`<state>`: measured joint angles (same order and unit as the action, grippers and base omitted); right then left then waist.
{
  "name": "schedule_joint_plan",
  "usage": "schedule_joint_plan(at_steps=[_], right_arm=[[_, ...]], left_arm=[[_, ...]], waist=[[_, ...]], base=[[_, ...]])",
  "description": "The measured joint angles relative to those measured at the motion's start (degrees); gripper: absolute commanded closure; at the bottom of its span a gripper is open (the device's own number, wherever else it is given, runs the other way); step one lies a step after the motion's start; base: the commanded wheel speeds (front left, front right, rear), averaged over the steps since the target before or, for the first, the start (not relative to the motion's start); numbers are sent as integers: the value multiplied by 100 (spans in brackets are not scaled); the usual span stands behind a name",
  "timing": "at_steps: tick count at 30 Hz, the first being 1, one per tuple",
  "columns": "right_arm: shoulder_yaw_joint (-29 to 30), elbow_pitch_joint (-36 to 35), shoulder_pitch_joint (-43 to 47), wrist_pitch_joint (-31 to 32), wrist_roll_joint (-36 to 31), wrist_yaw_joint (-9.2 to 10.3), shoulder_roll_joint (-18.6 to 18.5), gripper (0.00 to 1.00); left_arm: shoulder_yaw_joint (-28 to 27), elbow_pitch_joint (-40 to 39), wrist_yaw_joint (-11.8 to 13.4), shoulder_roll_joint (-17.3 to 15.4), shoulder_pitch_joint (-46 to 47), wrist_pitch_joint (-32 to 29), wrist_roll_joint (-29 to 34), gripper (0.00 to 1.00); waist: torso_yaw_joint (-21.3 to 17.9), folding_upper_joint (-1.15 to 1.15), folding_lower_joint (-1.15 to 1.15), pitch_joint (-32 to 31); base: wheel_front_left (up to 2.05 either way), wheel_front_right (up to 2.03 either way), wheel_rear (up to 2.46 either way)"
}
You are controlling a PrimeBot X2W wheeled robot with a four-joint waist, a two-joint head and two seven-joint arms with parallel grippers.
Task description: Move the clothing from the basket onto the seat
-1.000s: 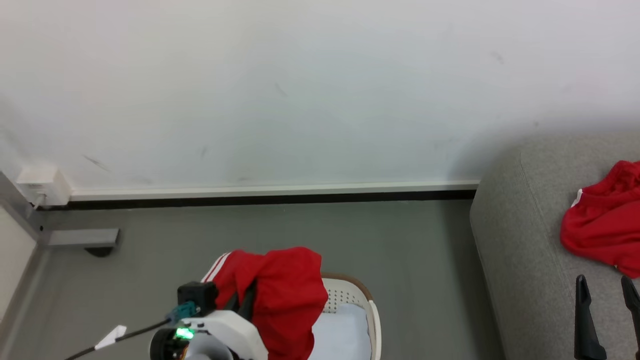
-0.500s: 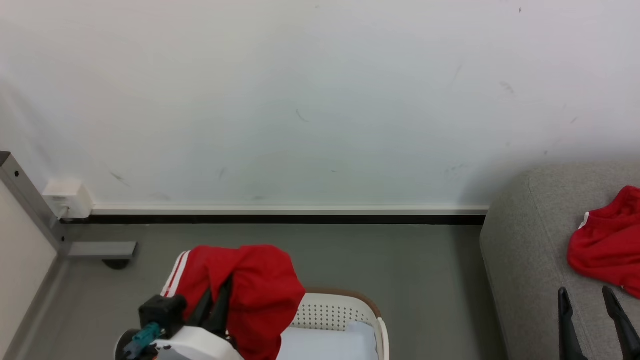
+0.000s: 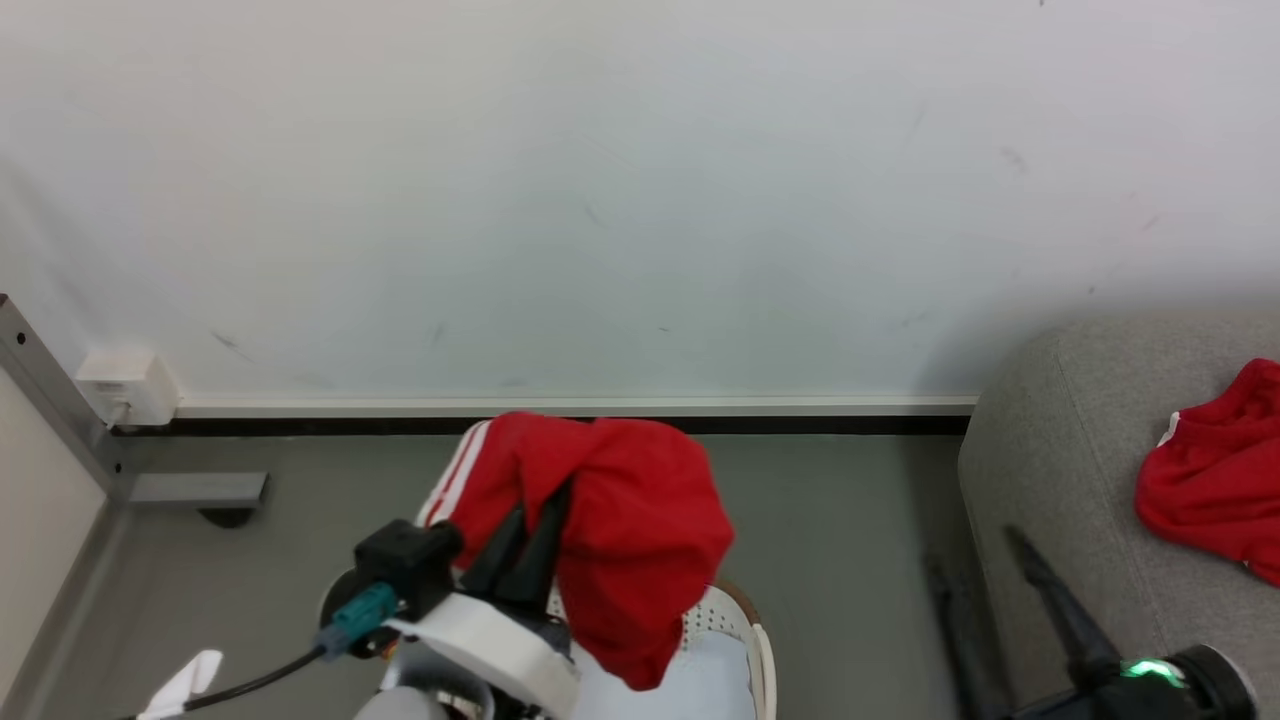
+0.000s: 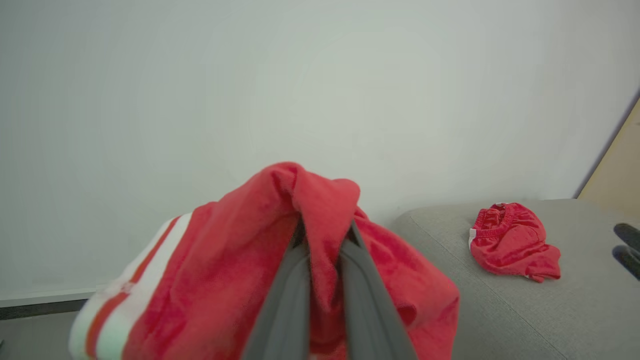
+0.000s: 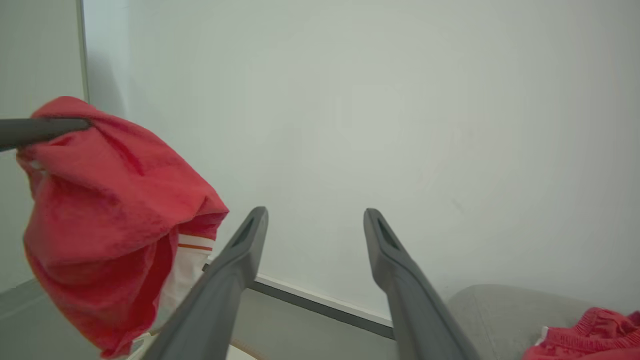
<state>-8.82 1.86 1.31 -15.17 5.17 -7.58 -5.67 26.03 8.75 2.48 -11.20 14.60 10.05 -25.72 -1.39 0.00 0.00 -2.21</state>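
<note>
Dangling from the left gripper (image 4: 325,231), jaws clamped on it, the red striped garment (image 3: 640,540) hangs above the basket (image 3: 762,650), ready for the grey couch (image 3: 1060,470); right gripper (image 5: 316,215) gapes empty.

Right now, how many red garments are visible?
2. One soft red fabric garment with white stripes hangs from the shut left claw above the cream perforated plastic basket; the other red garment lies on the light grey fabric couch. The basket may hide more.
</note>
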Motion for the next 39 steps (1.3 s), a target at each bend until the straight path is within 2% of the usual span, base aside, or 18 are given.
schedule_joint_plan(at_steps=[8, 13, 17, 23, 32, 39], right_arm=[[-1329, -70, -402, -1, -93, 0, 18, 0], [-1855, 2, -576, 0, -183, 0, 27, 0], [-1890, 74, -620, 0, -199, 0, 57, 0], [-1625, 174, -673, 0, -474, 0, 101, 0], [-1323, 203, -647, -1, -829, 0, 142, 0], [-1133, 274, -603, -2, -931, -2, 98, 0]], left_arm=[[436, -7, -76, 383, 309, -299, 2, 100], [740, 77, -148, 581, 480, -368, 12, 100], [1063, 129, -252, 680, 591, -495, 52, 100], [1318, 8, -260, 735, 656, -657, 47, 100], [1519, -459, -419, 727, 528, -1154, -318, 100], [1582, -776, -445, 655, 432, -1458, -466, 100]], waist=[[-31, 0, 0, 16], [-43, 0, 0, 4], [-38, 0, 0, -16], [-54, 0, 0, -28], [-112, 0, 0, -22], [-96, 0, 0, -28]], base=[[0, 0, 0], [0, 0, 0], [0, 0, 0], [0, 0, 0], [0, 0, 0], [0, 0, 0]])
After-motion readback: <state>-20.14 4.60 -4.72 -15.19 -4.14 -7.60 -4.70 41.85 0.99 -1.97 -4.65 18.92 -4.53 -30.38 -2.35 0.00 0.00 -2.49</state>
